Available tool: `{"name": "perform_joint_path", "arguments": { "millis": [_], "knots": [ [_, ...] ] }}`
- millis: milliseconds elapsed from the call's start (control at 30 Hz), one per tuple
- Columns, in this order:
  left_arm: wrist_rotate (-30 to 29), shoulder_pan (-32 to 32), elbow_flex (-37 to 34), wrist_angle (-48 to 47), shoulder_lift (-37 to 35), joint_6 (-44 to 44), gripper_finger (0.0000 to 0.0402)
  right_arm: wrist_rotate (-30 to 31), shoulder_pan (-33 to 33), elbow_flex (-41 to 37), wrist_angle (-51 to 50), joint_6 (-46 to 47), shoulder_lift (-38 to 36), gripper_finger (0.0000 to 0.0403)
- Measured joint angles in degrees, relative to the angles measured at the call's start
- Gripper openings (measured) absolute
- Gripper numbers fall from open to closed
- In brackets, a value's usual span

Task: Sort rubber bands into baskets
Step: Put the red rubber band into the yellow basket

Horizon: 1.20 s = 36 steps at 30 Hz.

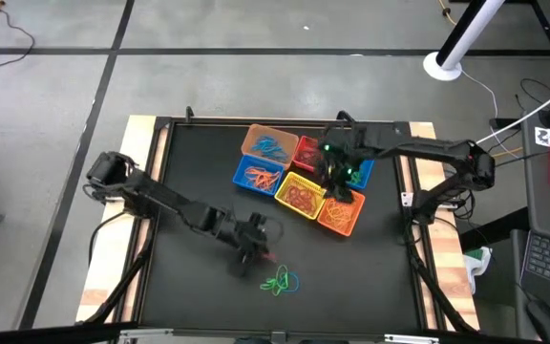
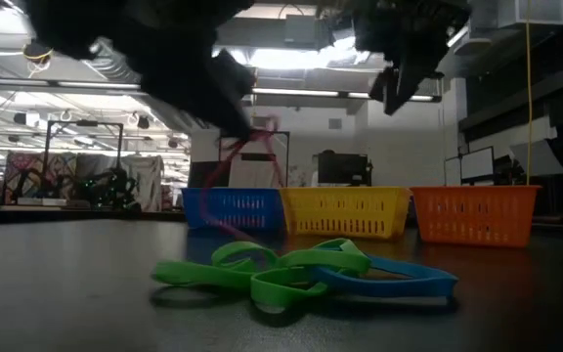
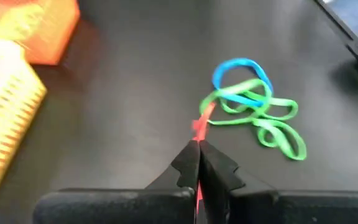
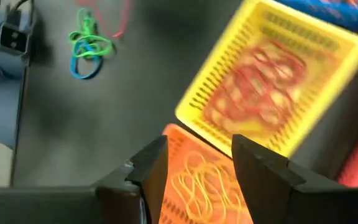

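From above, the dark table carries a cluster of baskets in the upper middle of the frame: a tan-orange one and a red one at the back, a blue one, a yellow one and an orange one in front, with another blue one partly hidden under the right arm. The left tool sits low in the centre of the frame, pressed together on a red rubber band, just beside a small heap of green and blue rubber bands lying below it. The right tool hangs over the baskets, above the meeting of the yellow and orange ones. At table height, the green and blue heap lies in the lower middle, the red band stretches up from it to the dark left tool at upper left, and blue, yellow and orange baskets line the background. Through the left wrist, the fingers are squeezed tight on the red band, whose far end touches the green and blue heap at centre right. Through the right wrist, the fingers stand partly open over the orange basket, the yellow basket of red bands at upper right.
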Motion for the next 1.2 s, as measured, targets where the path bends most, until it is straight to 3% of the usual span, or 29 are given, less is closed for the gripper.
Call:
{"name": "perform_joint_path", "arguments": {
  "millis": [167, 533, 867, 1200],
  "knots": [
    [-0.37, 6.18, 0.00, 4.07, -1.23, 6.66, 0.0002, 4.79, 8.55, -0.01, 4.15, -0.03, 0.00, 0.0177],
    [-0.36, 18.03, 0.00, 19.33, -1.29, 11.34, 0.0001, 18.00, 21.24, -0.04, 8.20, 5.98, 0.00, 0.0177],
    [-0.31, 24.59, 0.02, 24.50, -1.32, 11.38, 0.0002, 18.53, 25.99, -0.04, 13.39, 7.70, 0.02, 0.0177],
    [-0.13, 25.43, 0.02, 25.95, 3.25, 11.09, 0.0003, 18.10, 26.77, -0.66, 19.56, 7.67, 3.31, 0.0177]
  ]
}}
